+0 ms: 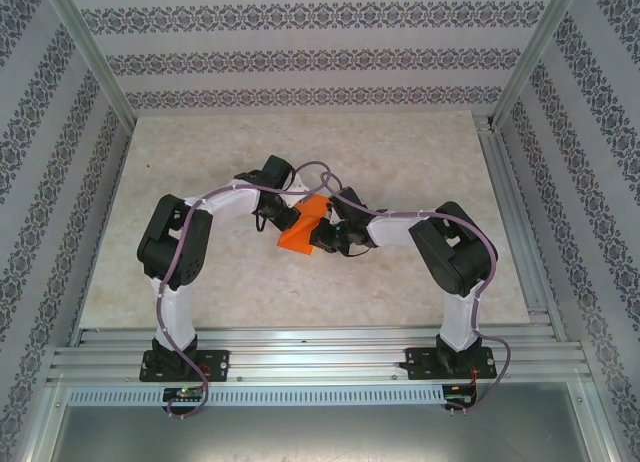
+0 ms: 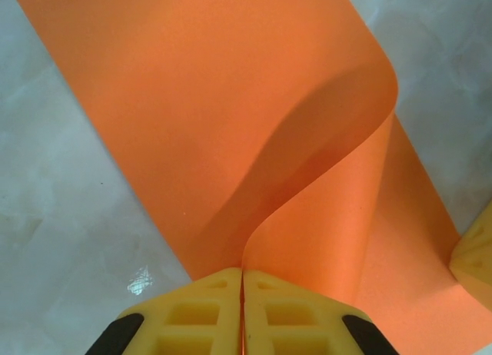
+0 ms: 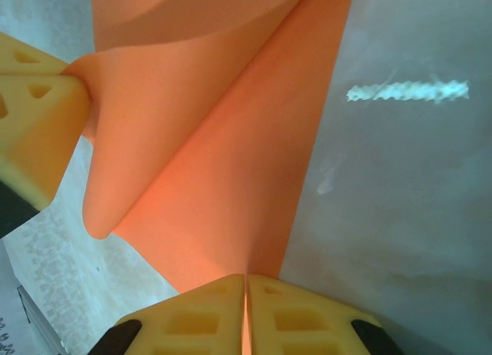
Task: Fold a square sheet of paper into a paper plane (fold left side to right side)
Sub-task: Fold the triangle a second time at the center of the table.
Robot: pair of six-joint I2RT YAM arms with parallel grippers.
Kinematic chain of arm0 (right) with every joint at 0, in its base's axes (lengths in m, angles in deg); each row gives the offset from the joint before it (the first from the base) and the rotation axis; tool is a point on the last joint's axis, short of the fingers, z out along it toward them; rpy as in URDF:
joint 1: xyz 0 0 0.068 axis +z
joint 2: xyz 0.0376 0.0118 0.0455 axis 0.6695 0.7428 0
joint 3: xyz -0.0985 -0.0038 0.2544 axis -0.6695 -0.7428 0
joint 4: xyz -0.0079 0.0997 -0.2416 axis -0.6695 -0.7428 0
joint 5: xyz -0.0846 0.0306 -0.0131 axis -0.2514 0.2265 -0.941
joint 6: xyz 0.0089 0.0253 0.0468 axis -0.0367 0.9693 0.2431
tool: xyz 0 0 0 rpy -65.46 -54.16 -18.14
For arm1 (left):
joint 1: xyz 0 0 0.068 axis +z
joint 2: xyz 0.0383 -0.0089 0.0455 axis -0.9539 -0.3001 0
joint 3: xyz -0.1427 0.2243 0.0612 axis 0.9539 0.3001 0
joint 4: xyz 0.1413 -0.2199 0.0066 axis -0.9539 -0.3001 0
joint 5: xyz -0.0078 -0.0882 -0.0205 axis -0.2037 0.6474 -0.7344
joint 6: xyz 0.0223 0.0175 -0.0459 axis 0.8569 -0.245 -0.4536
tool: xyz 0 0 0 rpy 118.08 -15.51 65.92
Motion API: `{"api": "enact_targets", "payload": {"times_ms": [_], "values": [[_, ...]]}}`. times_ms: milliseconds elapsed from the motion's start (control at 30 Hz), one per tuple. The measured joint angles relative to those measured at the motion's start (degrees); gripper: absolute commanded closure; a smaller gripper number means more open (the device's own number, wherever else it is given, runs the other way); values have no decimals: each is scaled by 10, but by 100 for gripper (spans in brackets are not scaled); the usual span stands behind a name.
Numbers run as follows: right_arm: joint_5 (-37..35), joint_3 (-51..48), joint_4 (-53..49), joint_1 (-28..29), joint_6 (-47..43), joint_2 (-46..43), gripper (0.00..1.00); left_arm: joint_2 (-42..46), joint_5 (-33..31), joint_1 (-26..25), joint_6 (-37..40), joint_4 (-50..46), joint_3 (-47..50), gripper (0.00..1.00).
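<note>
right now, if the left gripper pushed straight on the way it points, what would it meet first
The paper that the left gripper is shut on: its raised curl stands right ahead. Past that, probably the table, though depth is unclear.

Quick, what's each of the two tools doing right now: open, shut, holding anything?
Left tool: closed, pinching the orange paper.
Right tool: closed, pinching the same orange paper.

A lab test cell: aluminium rails frame a marble-look table inside walls of patterned wallpaper
</note>
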Motion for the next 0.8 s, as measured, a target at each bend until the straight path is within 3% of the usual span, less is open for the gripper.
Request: {"api": "enact_targets", "payload": {"times_ms": [333,500,800], "values": [[2,-27,29,-18,2,-22,86,-10,-3,0,7,-18,-11,91],[3,-43,50,-42,12,-51,92,-11,-3,0,11,-19,-14,91],[22,-88,176,-6,103,-32,95,-13,-1,0,18,-25,-29,92]]}}
